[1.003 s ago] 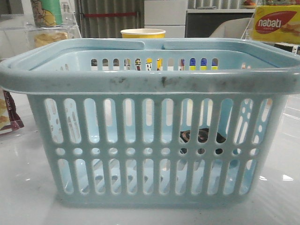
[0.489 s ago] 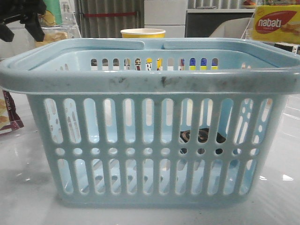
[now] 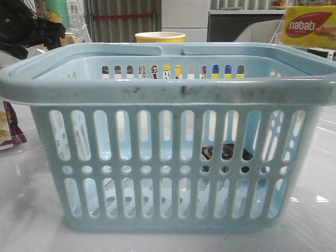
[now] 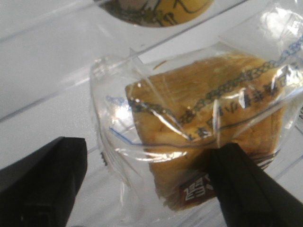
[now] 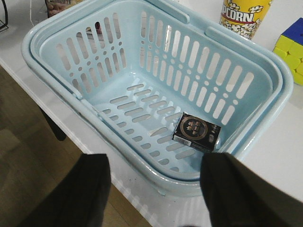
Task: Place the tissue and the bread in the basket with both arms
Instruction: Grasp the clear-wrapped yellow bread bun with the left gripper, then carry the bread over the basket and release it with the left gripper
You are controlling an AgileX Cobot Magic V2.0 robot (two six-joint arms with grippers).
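The pale blue-grey basket (image 3: 168, 89) fills the front view and also shows from above in the right wrist view (image 5: 61, 28). The dark tissue packet (image 5: 196, 132) lies flat on the basket floor near one corner, and shows through the slots in the front view (image 3: 226, 152). The bread (image 4: 203, 118), a golden bun in a clear wrapper, lies on a pale surface. My left gripper (image 4: 149, 156) is open around it, with one finger (image 4: 246, 184) close against the bun. That gripper shows black at the far left behind the basket (image 3: 31, 29). My right gripper (image 5: 154, 198) is open and empty over the basket's near rim and the table edge.
A yellow popcorn cup (image 5: 244, 16) and a coloured cube (image 5: 291, 45) stand just beyond the basket. The cup's rim shows behind the basket (image 3: 160, 37). A yellow nabati box (image 3: 310, 26) is at the back right. A snack packet (image 3: 10, 126) lies left of the basket.
My left gripper has come into the front view at the top left and moved right and down, behind the basket's far left corner. The basket and tissue have not moved.
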